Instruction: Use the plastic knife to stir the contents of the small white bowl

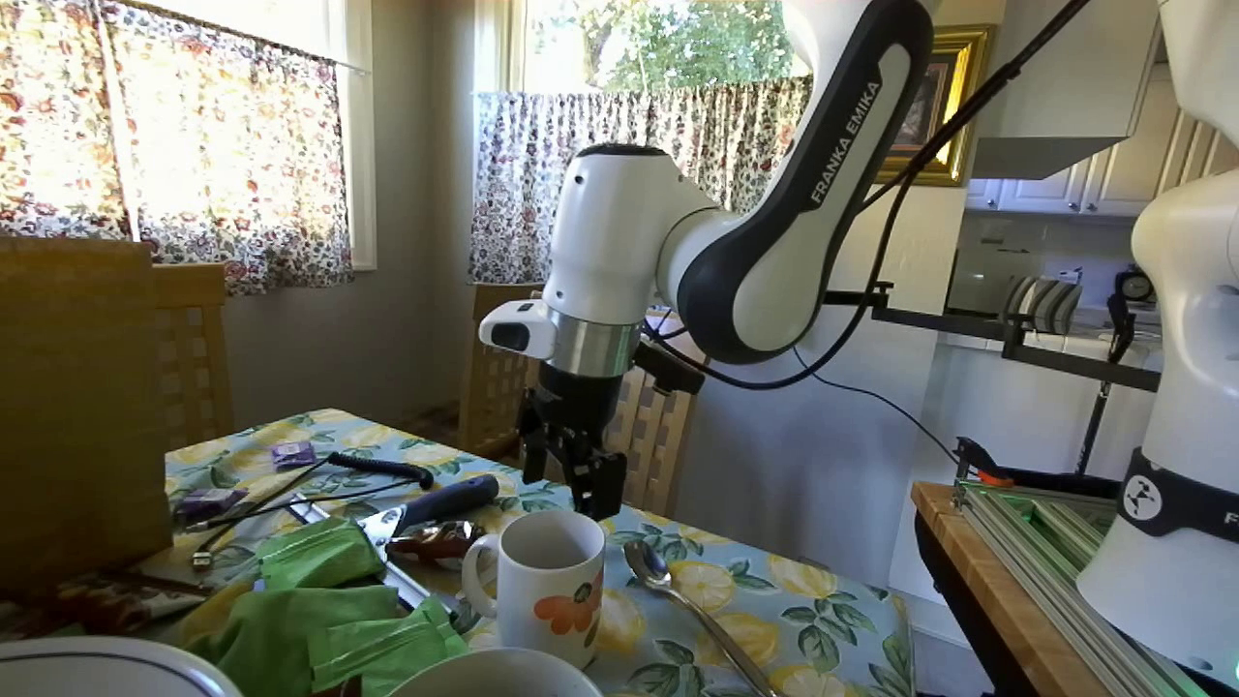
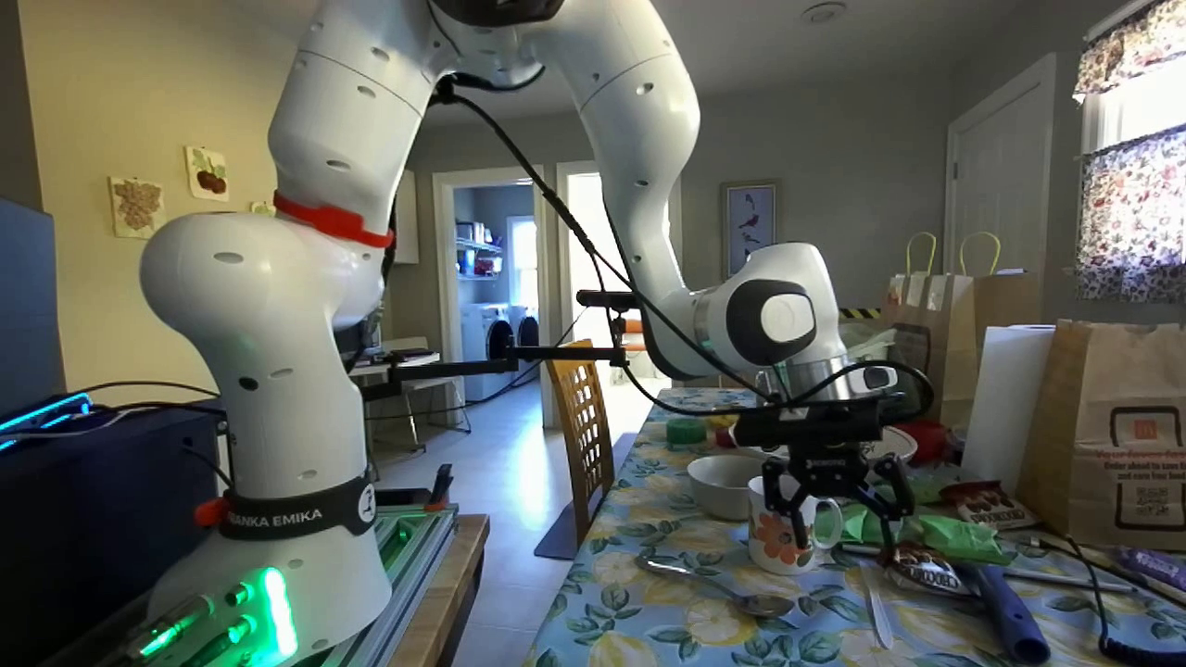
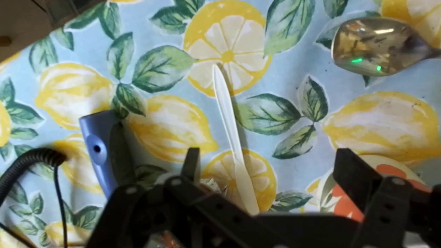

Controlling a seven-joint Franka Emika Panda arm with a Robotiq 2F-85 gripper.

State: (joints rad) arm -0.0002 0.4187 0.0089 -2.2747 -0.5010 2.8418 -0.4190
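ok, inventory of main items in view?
mug: 1, white and orange, on tablecloth
plastic knife: 1, white, on tablecloth
small white bowl: 1, white, near mug
spoon: 1, silver, near mug
tool: 1, blue handle, near plastic knife
coiled cable: 1, black, near tool
packets: several, green, purple and brown, on tablecloth
round dish: 1, whitish, corner of an exterior view
paper bags: 2+, brown, right in an exterior view
arm: 1, white and black, over tablecloth
gripper: 1, black, open, over tablecloth

A metal spoon (image 1: 650, 563) lies on the lemon-patterned tablecloth (image 2: 639, 639); near it, one floral mug (image 1: 550, 590) stands upright; green packets (image 1: 290, 629) lie beside the mug; a paper bag (image 2: 1093, 435) stands near them.
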